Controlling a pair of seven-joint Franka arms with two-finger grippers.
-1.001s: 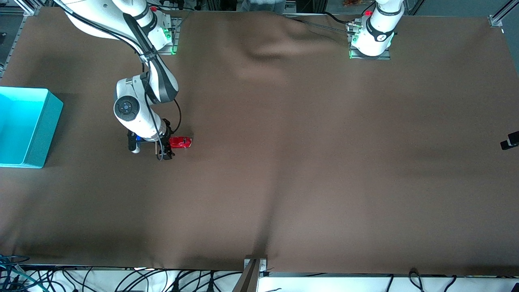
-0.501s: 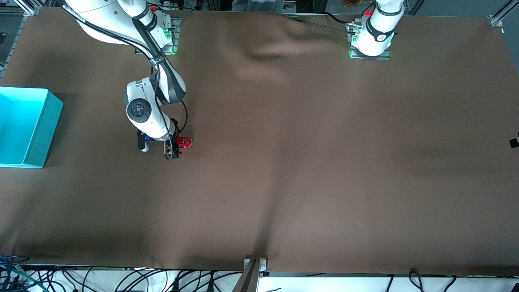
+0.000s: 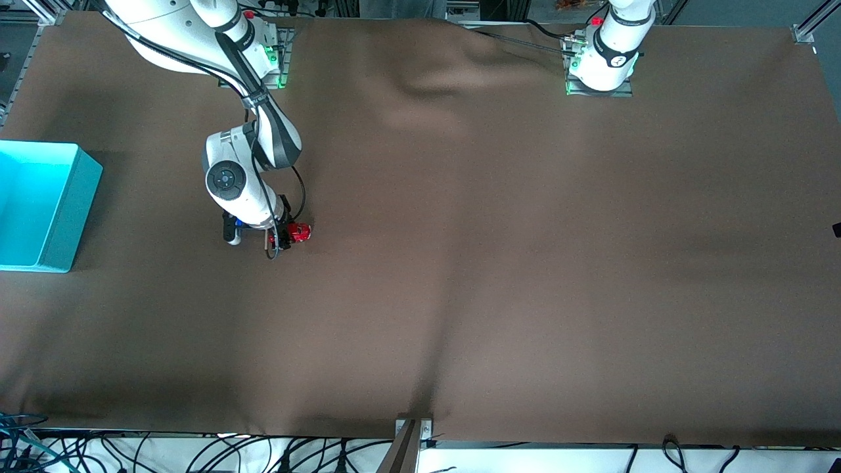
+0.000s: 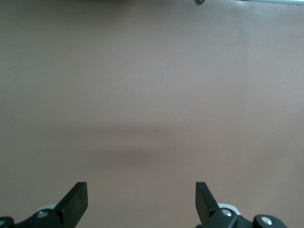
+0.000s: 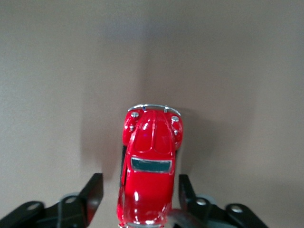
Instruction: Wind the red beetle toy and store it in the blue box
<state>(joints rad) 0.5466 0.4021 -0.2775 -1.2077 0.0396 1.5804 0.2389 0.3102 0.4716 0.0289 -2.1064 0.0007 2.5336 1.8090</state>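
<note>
though no writing readable, right gripper (image 5: 137,194) clamped on red beetle toy (image 5: 149,166), left gripper (image 4: 141,202) apart.

Right tool (image 5: 140,192) low at the table, jaws closed — left tool (image 4: 141,204) idle, fingers spread.

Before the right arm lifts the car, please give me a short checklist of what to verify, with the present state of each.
1. Right hand closed on the car, one finger on each side: ok.
2. Car centred between the fingers: ok in the right wrist view.
3. Car still on the table: ok, not lifted yet.
4. Box open, at the right arm's end of the table: ok.
5. Left hand open, holding nothing, over bare table: ok.
6. Toy wound: cannot tell.
</note>
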